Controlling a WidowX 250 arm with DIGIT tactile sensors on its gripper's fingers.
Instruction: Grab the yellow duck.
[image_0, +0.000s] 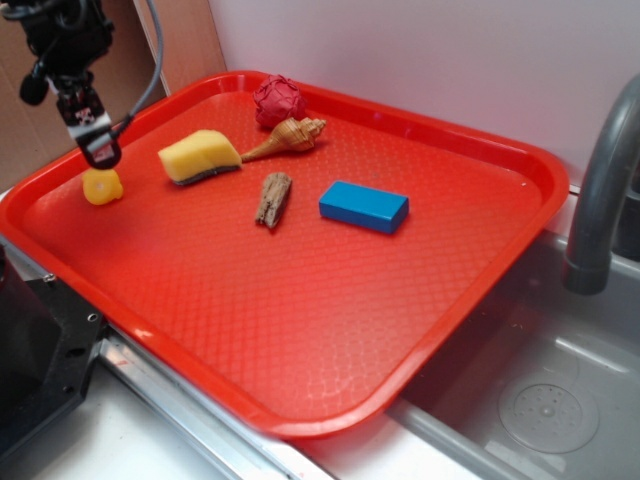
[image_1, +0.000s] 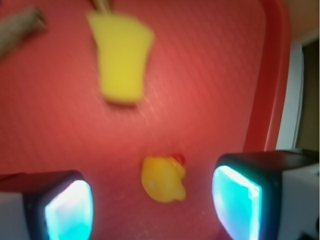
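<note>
end effector (image_1: 152, 205) open | yellow duck (image_1: 164, 178) between pads | tray rim (image_1: 270, 100) near

You see the small, rounded, bright-yellow glossy toy duck (image_0: 102, 186) (image_1: 164, 178) lying on the red plastic tray (image_0: 300, 300), close to the tray's far left corner and just inside its raised rim. In the exterior view it looks like a lumpy blob, with no clear head or tail. In the wrist view (which is rather blurred) you can make out a small red spot at one end of it, probably the beak. It is much smaller than the yellow wedge-shaped sponge with the dark underside (image_0: 199, 157), which lies near it but not touching. The duck rests free on the tray surface, and nothing grips it.
</note>
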